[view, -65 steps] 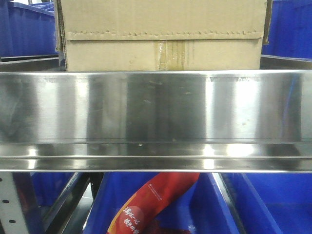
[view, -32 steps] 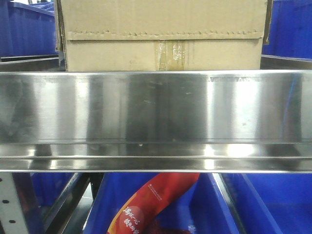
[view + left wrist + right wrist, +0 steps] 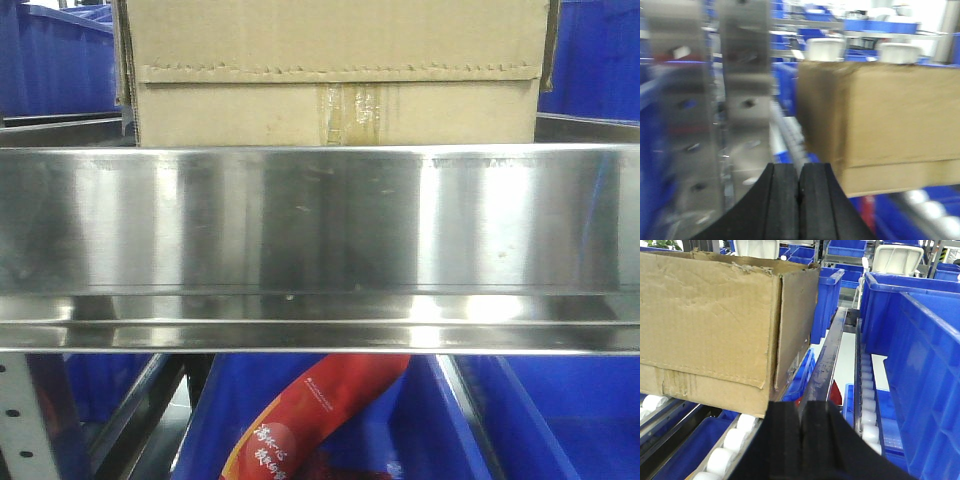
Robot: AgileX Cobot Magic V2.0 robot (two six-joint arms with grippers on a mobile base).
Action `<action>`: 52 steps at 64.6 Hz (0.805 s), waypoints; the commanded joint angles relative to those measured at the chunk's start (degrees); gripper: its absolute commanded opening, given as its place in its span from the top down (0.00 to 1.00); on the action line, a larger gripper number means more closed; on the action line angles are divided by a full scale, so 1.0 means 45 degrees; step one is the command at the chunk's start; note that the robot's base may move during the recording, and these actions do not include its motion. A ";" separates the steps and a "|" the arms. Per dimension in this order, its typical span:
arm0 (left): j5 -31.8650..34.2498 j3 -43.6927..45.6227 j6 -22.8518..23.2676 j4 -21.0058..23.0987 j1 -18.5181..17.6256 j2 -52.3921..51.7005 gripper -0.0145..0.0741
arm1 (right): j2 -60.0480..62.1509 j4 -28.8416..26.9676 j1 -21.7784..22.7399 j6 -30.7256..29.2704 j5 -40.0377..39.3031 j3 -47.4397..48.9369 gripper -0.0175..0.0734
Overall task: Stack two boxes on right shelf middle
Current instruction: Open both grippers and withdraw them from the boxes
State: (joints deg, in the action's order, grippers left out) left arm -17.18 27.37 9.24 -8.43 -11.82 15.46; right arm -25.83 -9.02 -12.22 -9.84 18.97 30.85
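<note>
The shelf rail [image 3: 320, 235] hides the bottom of the box [image 3: 335, 75], whose top is cut off by the front view's upper edge. The left wrist view is blurred: the box [image 3: 880, 130] and metal post [image 3: 742, 95] show no fine detail. A red packet [image 3: 310, 420] is cut off below.

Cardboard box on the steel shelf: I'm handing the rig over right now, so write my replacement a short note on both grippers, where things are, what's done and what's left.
Left gripper: shut, holding nothing, beside the box's end.
Right gripper: shut, holding nothing, at the box's other end.
Cardboard box: sits on the white rollers of the steel shelf, behind its front rail, between blue bins. Neither gripper touches it.
Done: one box on the shelf.
Left: no second box shows in any view; whether this box sits on another cannot be told, so check, then fetch and stack the other if missing.
</note>
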 commanded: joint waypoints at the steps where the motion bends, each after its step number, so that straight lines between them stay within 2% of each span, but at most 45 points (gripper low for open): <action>1: 0.0448 -0.0848 -0.0400 0.0324 0.0733 -0.0866 0.96 | 0.0088 0.0111 0.0051 -0.0075 -0.0267 -0.0037 0.99; 7: 0.1173 -0.2083 -0.0497 0.0697 0.1390 -0.1817 0.96 | 0.0088 0.0111 0.0051 -0.0075 -0.0267 -0.0037 0.99; 13: 0.1824 -0.3335 -0.1081 0.1223 0.2005 -0.2690 0.96 | 0.0088 0.0111 0.0051 -0.0075 -0.0267 -0.0037 0.99; 19: 0.2372 -0.4457 -0.1299 0.1305 0.2406 -0.3361 0.96 | 0.0088 0.0111 0.0051 -0.0075 -0.0267 -0.0037 0.99; 25: 0.3271 -0.5574 -0.1299 0.1305 0.2495 -0.3435 0.96 | 0.0088 0.0111 0.0051 -0.0075 -0.0267 -0.0037 0.99; 30: 0.4713 -0.6082 -0.1299 0.1305 0.2495 -0.3435 0.96 | 0.0088 0.0111 0.0051 -0.0075 -0.0288 -0.0037 0.99; 34: 0.3888 -0.6082 -0.1299 0.1305 0.2495 -0.3435 0.96 | 0.0088 0.0111 0.0051 -0.0075 -0.0301 -0.0037 0.99; 52: 0.3960 -0.6082 -0.1299 0.1305 0.2495 -0.3435 0.96 | 0.0088 0.0111 0.0051 -0.0075 -0.0322 -0.0037 0.99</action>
State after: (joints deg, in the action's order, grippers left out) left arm -0.95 -0.12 3.67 -2.82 -0.70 0.30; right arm -25.83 -9.02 -12.22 -9.84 18.88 30.85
